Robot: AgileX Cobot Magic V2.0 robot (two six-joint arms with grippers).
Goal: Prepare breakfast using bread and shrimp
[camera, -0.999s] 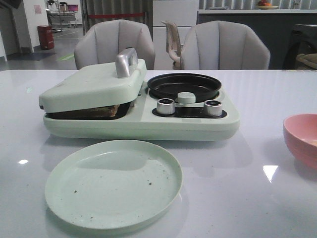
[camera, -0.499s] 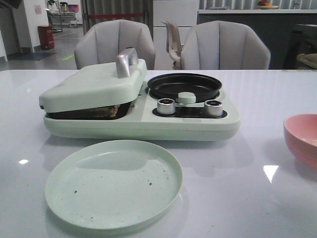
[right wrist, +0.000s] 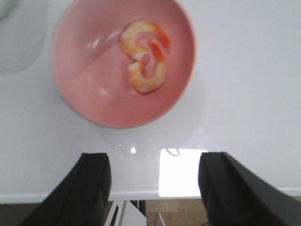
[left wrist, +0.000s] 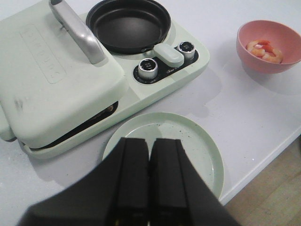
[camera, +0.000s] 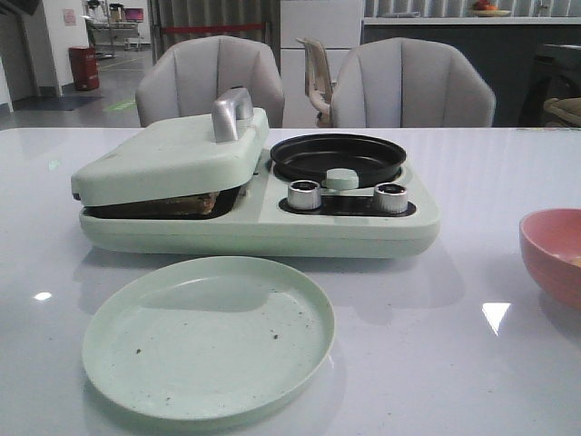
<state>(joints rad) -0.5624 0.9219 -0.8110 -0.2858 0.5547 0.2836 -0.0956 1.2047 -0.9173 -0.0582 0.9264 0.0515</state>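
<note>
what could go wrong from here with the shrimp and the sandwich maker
The shrimp lie curled against each other in the pink bowl, so the open right gripper may pinch both or slip off them. The bowl sits near the table's edge; a push might slide it off. The bread props the lid ajar, so it may toast unevenly.

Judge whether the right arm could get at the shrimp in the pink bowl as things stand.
Probably yes. The right gripper is open above the table edge, the shrimp lie uncovered in the bowl, and nothing stands between them.
</note>
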